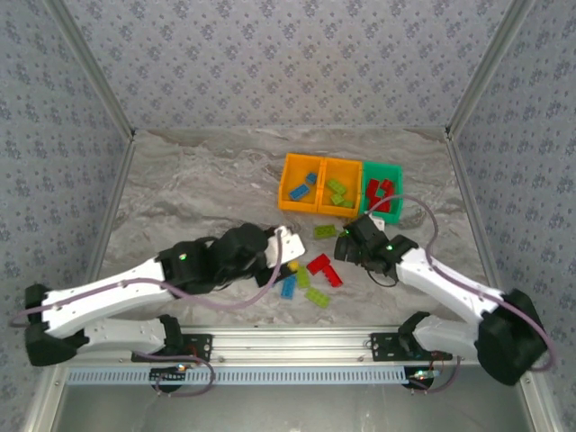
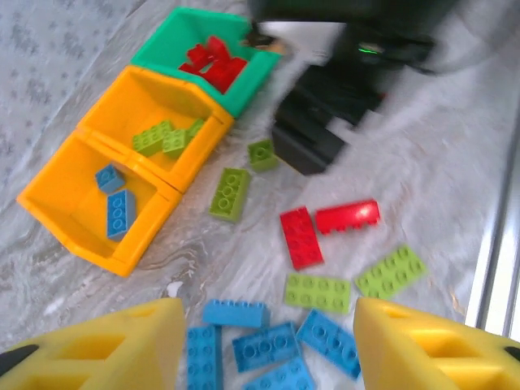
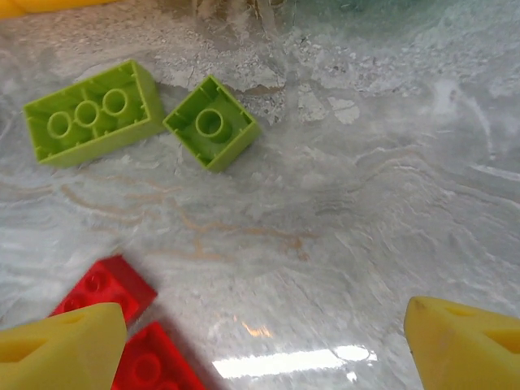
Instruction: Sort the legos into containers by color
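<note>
Three bins stand in a row: an orange bin [image 1: 304,183] [image 2: 73,231] with blue legos, an orange bin [image 1: 340,186] [image 2: 146,97] with lime legos, and a green bin [image 1: 382,189] [image 2: 171,36] with red legos. My left gripper [image 1: 286,261] [image 2: 268,357] hangs open over several loose blue legos [image 2: 268,345]. Beyond them lie two red legos [image 2: 301,236] and lime plates [image 2: 318,292]. My right gripper [image 1: 346,245] [image 3: 264,349] is open over bare table, with nothing between its yellow fingers [image 3: 61,349]. Two lime legos [image 3: 93,112] [image 3: 211,122] lie ahead of it, and red legos [image 3: 106,288] lie below, near its left finger.
The right arm's black wrist [image 2: 325,114] hovers just in front of the green bin. Loose legos [image 1: 317,297] cluster between the two arms near the metal rail [image 1: 297,340]. Patterned walls enclose the marble tabletop [image 1: 198,189].
</note>
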`<state>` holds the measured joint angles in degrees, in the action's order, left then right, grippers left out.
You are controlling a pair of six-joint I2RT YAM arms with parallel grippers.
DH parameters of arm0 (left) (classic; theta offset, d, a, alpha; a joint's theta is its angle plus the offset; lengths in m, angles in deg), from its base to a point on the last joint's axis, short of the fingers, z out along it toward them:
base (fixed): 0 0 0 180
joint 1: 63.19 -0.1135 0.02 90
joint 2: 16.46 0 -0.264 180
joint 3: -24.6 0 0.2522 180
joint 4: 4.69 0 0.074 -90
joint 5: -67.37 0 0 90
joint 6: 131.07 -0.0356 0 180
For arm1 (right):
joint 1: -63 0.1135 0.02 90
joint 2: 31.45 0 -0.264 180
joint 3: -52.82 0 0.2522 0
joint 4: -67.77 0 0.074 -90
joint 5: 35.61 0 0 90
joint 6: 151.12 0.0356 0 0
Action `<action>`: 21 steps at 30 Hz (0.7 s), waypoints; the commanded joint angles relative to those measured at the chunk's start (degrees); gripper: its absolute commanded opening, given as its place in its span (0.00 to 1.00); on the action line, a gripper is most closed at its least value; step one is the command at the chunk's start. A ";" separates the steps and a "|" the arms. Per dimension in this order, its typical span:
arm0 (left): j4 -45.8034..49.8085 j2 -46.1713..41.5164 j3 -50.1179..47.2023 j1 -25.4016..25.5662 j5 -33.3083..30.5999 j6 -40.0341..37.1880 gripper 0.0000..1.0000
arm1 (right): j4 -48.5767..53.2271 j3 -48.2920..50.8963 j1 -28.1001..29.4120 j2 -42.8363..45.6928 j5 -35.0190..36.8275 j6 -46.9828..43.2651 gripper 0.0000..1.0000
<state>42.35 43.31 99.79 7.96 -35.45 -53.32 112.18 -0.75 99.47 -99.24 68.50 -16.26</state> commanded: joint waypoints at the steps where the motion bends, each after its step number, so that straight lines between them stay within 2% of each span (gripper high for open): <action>1: 10.96 -4.72 -2.72 0.45 0.45 -9.49 0.66 | -3.95 -4.41 -1.42 -5.53 -0.25 4.81 0.90; 3: 12.44 -7.58 -4.30 0.42 1.01 -11.51 0.71 | -6.67 -4.44 -2.89 -7.57 -0.81 6.20 0.89; 5: 9.42 -10.89 -8.29 0.42 0.78 -14.62 0.88 | -10.75 -3.49 -4.47 -9.09 -1.05 7.37 0.87; 7: 3.23 -14.24 -14.35 0.39 0.52 -19.17 0.99 | -12.44 -3.91 -6.45 -11.01 -2.10 8.83 0.84; 10: -0.29 -16.22 -18.33 -0.29 1.72 -22.66 0.99 | -12.39 -5.18 -8.31 -13.46 -1.72 11.57 0.78; 21: -1.36 -16.56 -20.21 -3.16 3.12 -21.53 0.99 | -13.97 -7.75 -8.59 -21.92 -3.70 17.37 0.77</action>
<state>42.98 27.64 80.12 5.53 -33.95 -74.28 97.63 -7.40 90.57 -119.66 64.58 -1.62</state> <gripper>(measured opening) 0.992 0.776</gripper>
